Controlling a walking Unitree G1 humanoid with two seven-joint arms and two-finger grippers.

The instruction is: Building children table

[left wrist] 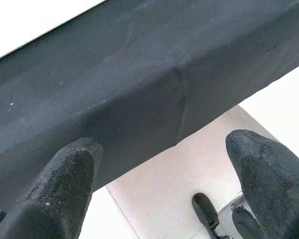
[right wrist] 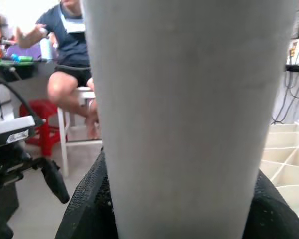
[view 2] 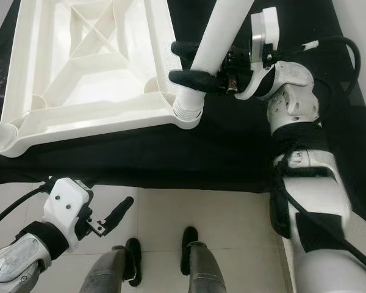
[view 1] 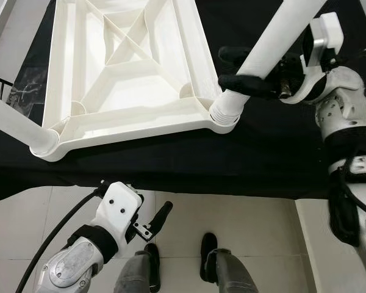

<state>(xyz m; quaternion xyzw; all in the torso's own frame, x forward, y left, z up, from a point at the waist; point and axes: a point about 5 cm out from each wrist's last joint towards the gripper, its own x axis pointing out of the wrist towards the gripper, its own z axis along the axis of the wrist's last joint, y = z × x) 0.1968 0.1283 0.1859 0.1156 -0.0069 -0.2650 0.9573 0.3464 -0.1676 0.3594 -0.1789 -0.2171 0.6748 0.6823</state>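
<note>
Tabletop (view 1: 125, 116), white plastic, lies upside down on black cloth (view 1: 171, 162) covering the work surface; ribbed underside faces up, ribs splitting it into open pockets with nothing in them as far as visible. Round corner sockets: near-right socket (view 1: 224, 111) has a white leg (view 1: 274, 38) seated in it, threaded collar visible at the joint, leg angled up and away to the right. Near-left corner has a second leg (view 1: 15, 125) in place, running off to the left. Two more inner bosses on the near rail are bare. Right gripper (view 1: 247, 70) is clamped across the right leg just above the socket, one black finger on each side, both touching the tube; right wrist view confirms: leg (right wrist: 189, 114) fills the gap between the pads (right wrist: 89, 204), tight contact. Same view has a seated person (right wrist: 72, 55) on a white stool in the background, red stool beside, plus part of the tabletop ribbing at the edge. Left gripper (view 1: 155, 221) hangs low over the tiled floor (view 1: 244, 213), below the cloth's front edge, touching nothing; left wrist view shows fingers (left wrist: 65, 184) spread wide, cloth hem and floor between them. Robot's feet (view 1: 208, 247) on the tiles below
</note>
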